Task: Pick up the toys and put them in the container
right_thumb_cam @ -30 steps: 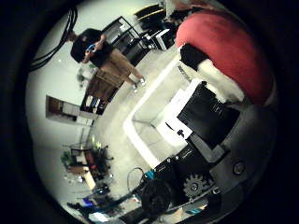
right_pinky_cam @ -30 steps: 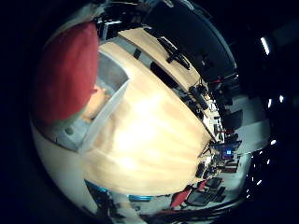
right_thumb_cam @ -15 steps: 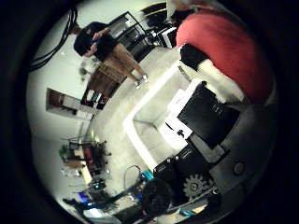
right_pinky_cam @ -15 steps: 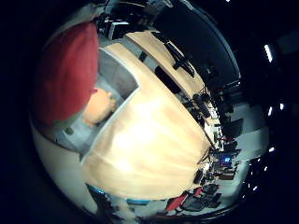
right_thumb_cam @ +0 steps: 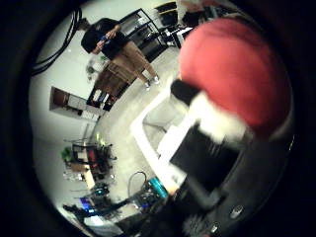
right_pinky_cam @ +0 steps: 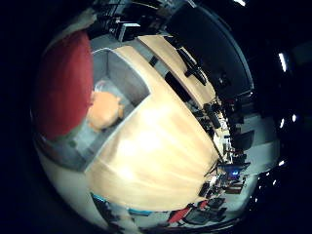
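Observation:
A large red toy [right_pinky_cam: 66, 83] lies close against my palm and fills one side of the little finger side view. It also shows in the thumb side view [right_thumb_cam: 237, 69]. My right hand's [right_thumb_cam: 209, 133] white and black fingers [right_thumb_cam: 222, 120] curl against it there. Beyond the red toy stands a grey container [right_pinky_cam: 135, 80] on a wooden table [right_pinky_cam: 166, 146]. A round orange toy [right_pinky_cam: 104, 109] lies inside the container. The red toy hangs over the container's side and hides part of it.
The table runs on beyond the container, with dark chairs and desks [right_pinky_cam: 210, 102] past its far edge. The thumb side view shows a pale floor [right_thumb_cam: 118, 128] and shelves with clutter [right_thumb_cam: 84, 158] far off.
The views have shifted: more of the container's inside and the orange toy shows now. In the thumb side view the red toy and the fingers on it look nearer and larger.

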